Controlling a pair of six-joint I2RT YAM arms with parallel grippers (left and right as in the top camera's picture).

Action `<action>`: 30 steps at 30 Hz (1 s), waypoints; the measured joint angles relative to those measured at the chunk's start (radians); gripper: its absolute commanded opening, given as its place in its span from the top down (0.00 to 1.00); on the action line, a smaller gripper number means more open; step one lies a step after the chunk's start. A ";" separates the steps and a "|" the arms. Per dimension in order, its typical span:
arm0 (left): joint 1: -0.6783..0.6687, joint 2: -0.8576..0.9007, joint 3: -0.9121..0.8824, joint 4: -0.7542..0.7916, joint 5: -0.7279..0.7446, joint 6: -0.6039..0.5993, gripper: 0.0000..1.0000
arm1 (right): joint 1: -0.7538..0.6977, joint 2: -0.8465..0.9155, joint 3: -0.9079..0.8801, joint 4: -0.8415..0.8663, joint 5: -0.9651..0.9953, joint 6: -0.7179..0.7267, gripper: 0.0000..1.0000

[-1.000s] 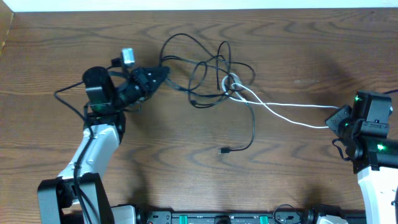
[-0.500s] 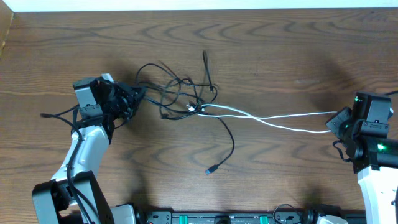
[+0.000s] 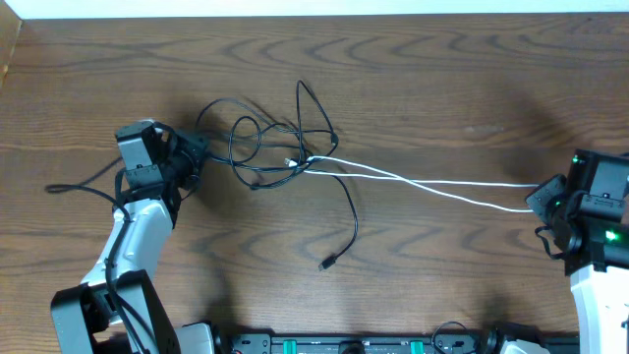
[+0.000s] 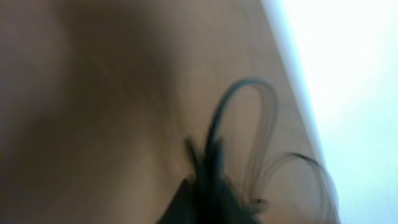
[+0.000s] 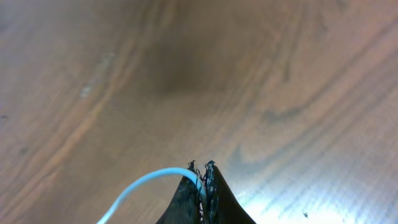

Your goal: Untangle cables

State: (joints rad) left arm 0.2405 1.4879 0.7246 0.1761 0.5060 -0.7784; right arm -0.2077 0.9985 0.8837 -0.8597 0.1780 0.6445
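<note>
A robotics lab (wood-grain table [image 3: 442,79], equipment rail [image 3: 344,346] along its front).

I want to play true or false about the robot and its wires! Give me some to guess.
The right hand is shut on the white cable. True.
The white cable lies apart from the black cables. False: its left part runs into their tangle.
The left hand is open and empty. False: it is shut on the black cables.
A black plug end lies loose on the table. True.
</note>
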 measured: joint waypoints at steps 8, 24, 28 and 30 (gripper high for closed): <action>-0.031 0.000 0.005 0.238 0.711 0.417 0.93 | -0.010 -0.025 -0.001 0.253 -0.490 -0.270 0.99; -0.204 0.000 0.007 -0.038 0.440 0.475 0.92 | 0.153 0.042 0.005 0.817 -1.210 -0.322 0.99; -0.204 0.000 0.007 -0.218 0.061 0.343 0.93 | 0.143 0.039 0.065 0.604 -1.044 -0.335 0.99; -0.204 0.001 0.005 -0.272 -0.099 0.285 0.93 | 0.131 0.037 0.127 0.471 -0.912 -0.346 0.99</action>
State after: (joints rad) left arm 0.0364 1.4887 0.7300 -0.0959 0.4068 -0.4931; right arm -0.0769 1.0355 1.0111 -0.3889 -0.7345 0.2981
